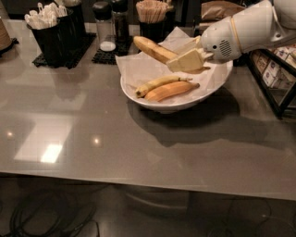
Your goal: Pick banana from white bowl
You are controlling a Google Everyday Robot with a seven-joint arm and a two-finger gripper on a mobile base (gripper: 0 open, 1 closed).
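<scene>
The banana [151,49], long and pale yellow with brown streaks, is held in the air above the white bowl [134,95], tilted with its free end up to the left. My gripper [181,59] is shut on its right end, coming in from the right on a white arm [240,30]. The wide bowl is lined with crumpled white paper [138,65]. In it lie a slim yellow banana [157,84] and a plump orange-toned banana [171,90].
Behind the bowl stand a black holder of white cutlery [48,28], salt and pepper shakers [113,25] on a black mat, and a cup of wooden stirrers [152,14]. A black rack with packets [275,74] stands at the right. A grey tabletop [92,134] spreads in front.
</scene>
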